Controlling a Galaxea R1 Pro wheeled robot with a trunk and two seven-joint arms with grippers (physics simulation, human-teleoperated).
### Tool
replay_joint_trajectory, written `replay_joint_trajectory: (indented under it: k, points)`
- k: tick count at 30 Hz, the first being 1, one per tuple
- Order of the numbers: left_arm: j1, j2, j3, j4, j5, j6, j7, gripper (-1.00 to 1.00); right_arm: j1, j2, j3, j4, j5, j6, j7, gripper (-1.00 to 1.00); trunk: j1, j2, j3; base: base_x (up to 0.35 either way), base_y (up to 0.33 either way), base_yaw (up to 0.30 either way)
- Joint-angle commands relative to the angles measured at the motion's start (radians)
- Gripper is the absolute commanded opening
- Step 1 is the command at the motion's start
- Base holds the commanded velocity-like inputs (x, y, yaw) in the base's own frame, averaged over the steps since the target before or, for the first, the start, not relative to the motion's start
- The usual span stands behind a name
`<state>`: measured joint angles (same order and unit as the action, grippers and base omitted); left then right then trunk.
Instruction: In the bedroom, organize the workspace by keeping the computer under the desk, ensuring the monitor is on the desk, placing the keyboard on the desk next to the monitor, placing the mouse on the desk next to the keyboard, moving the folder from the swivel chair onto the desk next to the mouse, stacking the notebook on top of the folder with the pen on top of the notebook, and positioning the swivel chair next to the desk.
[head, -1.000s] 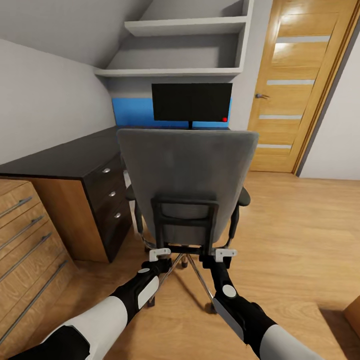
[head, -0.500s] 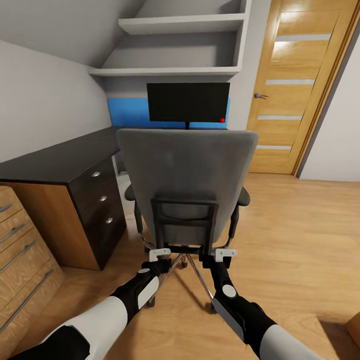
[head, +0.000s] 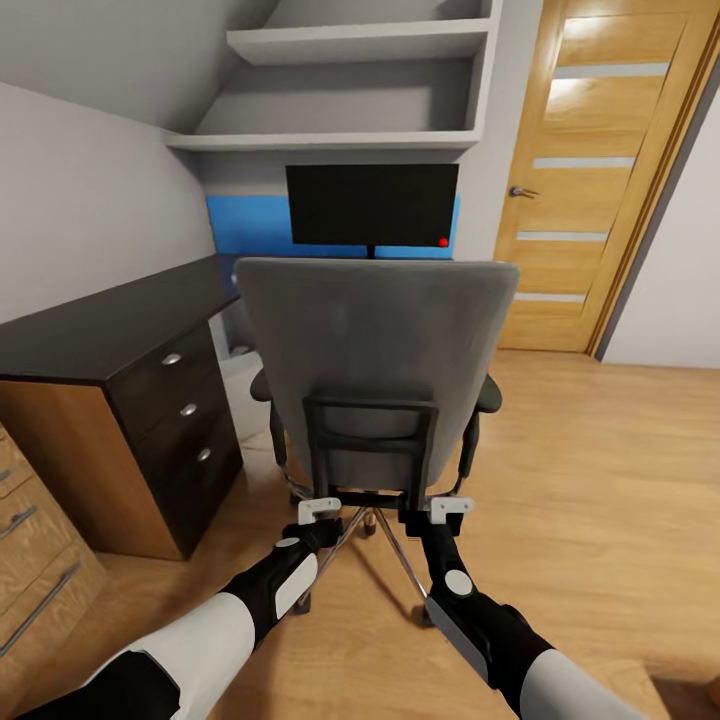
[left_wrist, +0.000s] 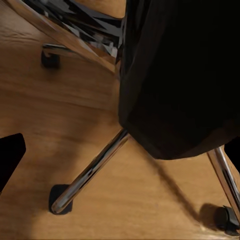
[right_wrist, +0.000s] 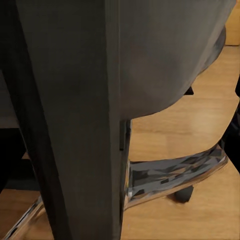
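Chair (head: 375, 350) stands on the wood floor (head: 600, 470), its unmarked back toward the robot, seat facing the tabletop (head: 110, 320) and monitor (head: 372, 205). Both grippers, left (head: 320, 507) and right (head: 447, 507), sit at the back frame's lower corners; I cannot tell their grip.

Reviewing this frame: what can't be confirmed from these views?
- Seat of the swivel chair: head view, hidden behind its tall back, so anything lying on it is unseen.
- Desk top below the monitor: head view, blocked by the chair back.
- Left gripper and right gripper: against the chair's lower frame; open or shut is unreadable.
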<state>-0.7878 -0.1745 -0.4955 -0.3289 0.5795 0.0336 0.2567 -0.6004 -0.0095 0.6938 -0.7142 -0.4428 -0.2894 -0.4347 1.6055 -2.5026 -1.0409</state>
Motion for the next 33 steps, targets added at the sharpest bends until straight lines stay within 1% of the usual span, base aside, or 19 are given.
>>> replay_joint_trajectory:
  k: [1, 11, 33]
  points:
    - [-0.001, 0.0, -0.005, -0.001, 0.002, 0.003, 0.007, 1.0, -0.001, 0.0, 0.007, -0.001, -0.003, -0.006, -0.005, 1.0, 0.0, 0.0, -0.001, 0.309, 0.046, 0.0]
    - [-0.001, 0.0, -0.005, 0.003, 0.002, 0.004, 0.007, 1.0, -0.001, 0.003, 0.009, -0.001, -0.001, -0.006, -0.006, 1.0, 0.0, 0.0, -0.001, 0.317, 0.069, 0.0]
    - [-0.001, 0.0, -0.003, 0.008, 0.002, 0.005, 0.007, 1.0, -0.001, 0.0, 0.007, -0.001, 0.001, -0.007, -0.009, 1.0, 0.0, 0.0, -0.001, 0.321, 0.002, 0.013]
